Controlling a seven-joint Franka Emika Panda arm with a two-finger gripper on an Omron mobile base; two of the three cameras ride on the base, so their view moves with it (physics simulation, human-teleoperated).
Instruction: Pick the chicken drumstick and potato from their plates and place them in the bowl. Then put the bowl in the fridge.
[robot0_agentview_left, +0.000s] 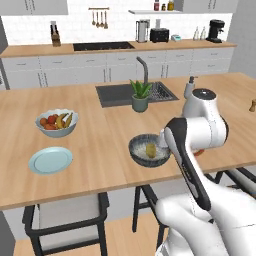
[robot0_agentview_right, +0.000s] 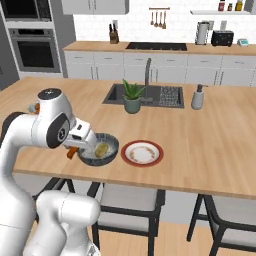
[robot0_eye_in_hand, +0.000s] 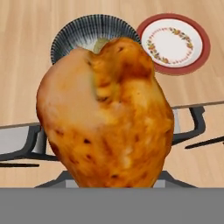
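Left base view: my white arm (robot0_agentview_left: 200, 135) bends over the near edge of the pale wooden island counter (robot0_agentview_left: 100, 165), its bulk covering my hand. The dark grey round bowl with a speckled inside (robot0_agentview_left: 149, 150) sits just beside the arm, a small yellowish-tan potato (robot0_agentview_left: 150, 149) already resting in its middle. The plain light blue round plate (robot0_agentview_left: 50, 160) lies bare well to the left, near a pale fruit bowl of red and yellow pieces (robot0_agentview_left: 57, 122).

Right base view: my gripper (robot0_agentview_right: 76, 149) hangs at the bowl's near-left rim (robot0_agentview_right: 98, 149). An orange-brown tip of the roasted chicken drumstick (robot0_agentview_right: 72, 153) pokes out below my hand, apart from the counter. The potato (robot0_agentview_right: 102, 149) lies inside the bowl. The white plate with a red rim (robot0_agentview_right: 142, 153) sits just right of the bowl, with nothing on it.

Hand view: the drumstick (robot0_eye_in_hand: 105, 113) looms close, glossy, mottled and char-flecked, fat end towards the camera. My jaws are part-closed, holding it; the meat hides my fingertips. Beyond it show the ribbed dark bowl (robot0_eye_in_hand: 78, 33) and the red-rimmed plate (robot0_eye_in_hand: 175, 43) with its floral ring.

Why held so: I judge the drumstick is carried clear of the counter so it can drop beside the potato.

Still to do: releasing the drumstick, then moving the bowl to the fridge.
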